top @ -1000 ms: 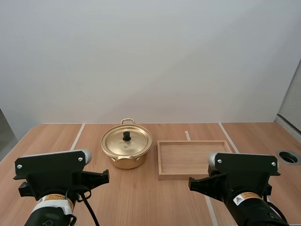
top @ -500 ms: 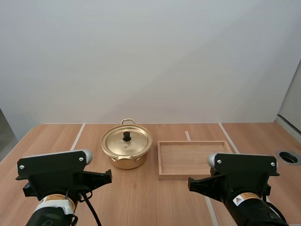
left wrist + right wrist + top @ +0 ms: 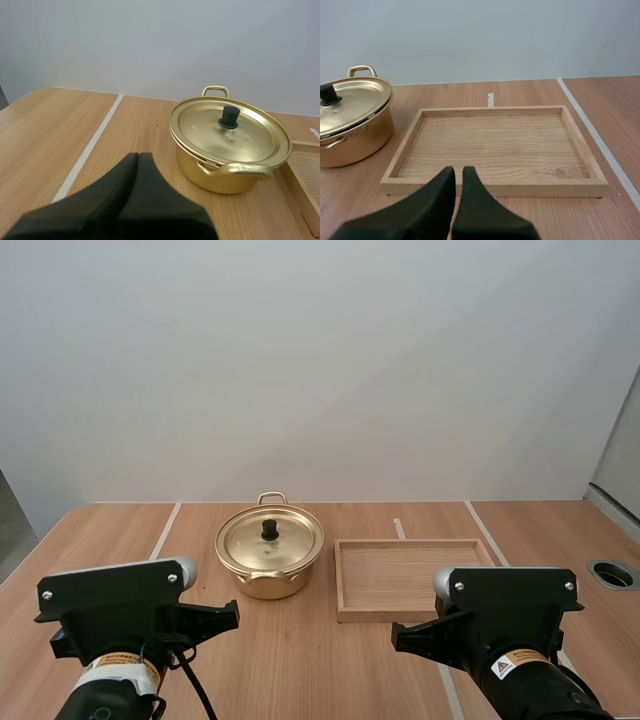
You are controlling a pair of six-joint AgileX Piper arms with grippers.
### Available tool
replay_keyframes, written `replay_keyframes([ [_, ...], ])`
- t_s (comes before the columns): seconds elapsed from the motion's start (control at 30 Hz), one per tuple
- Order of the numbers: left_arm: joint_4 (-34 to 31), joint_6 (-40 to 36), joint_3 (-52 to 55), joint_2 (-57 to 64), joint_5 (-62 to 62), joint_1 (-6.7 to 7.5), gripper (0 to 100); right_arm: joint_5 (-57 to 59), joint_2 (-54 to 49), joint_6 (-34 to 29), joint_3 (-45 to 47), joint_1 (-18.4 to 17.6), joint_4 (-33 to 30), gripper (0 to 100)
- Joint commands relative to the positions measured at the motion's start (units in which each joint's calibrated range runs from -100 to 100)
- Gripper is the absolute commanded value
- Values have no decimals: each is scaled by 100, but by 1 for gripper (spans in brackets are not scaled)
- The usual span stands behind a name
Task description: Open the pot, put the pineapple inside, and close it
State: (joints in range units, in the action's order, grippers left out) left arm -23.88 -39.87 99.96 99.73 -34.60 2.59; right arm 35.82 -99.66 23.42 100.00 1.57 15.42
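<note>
Left gripper (image 3: 138, 159) and right gripper (image 3: 458, 174): both closed, holding nothing, well short of the pot (image 3: 220, 176). Pot sits on the table (image 3: 60, 130), lid (image 3: 200, 131) on, just beside tray (image 3: 495, 142). Risk: small knob (image 3: 229, 117) could slip from the fingers, shoving pot into tray

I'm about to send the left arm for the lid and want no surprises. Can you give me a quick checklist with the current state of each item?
1. Lid seated on the pot: ok, it sits flat and closed.
2. Knob upright and free to grasp: ok, nothing is over it.
3. Left gripper open for the grasp: not ok, its fingers lie together, short of the pot.
4. Right gripper out of the way: ok, it is shut, in front of the wooden tray.
5. Pot apart from the tray: ok, a gap shows between them.
6. Pineapple located for the pick: cannot tell.
</note>
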Motion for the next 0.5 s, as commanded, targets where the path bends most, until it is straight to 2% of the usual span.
replay_keyframes([
  [0.0, 53, 14, 4, 27, 143, 30, 0, -99, -34, 27, 0, -69, 10, 10],
  [0.2, 149, 206, 4, 27, 1081, 30, 0, -99, -34, 27, 0, -274, 10, 10],
  [0.3, 242, 632, 4, 27, 1372, 30, 0, -99, -34, 27, 0, -274, 10, 10],
  [0.47, 1054, 1499, 4, 27, 1388, 30, 0, -99, -34, 27, 0, -274, 10, 10],
])
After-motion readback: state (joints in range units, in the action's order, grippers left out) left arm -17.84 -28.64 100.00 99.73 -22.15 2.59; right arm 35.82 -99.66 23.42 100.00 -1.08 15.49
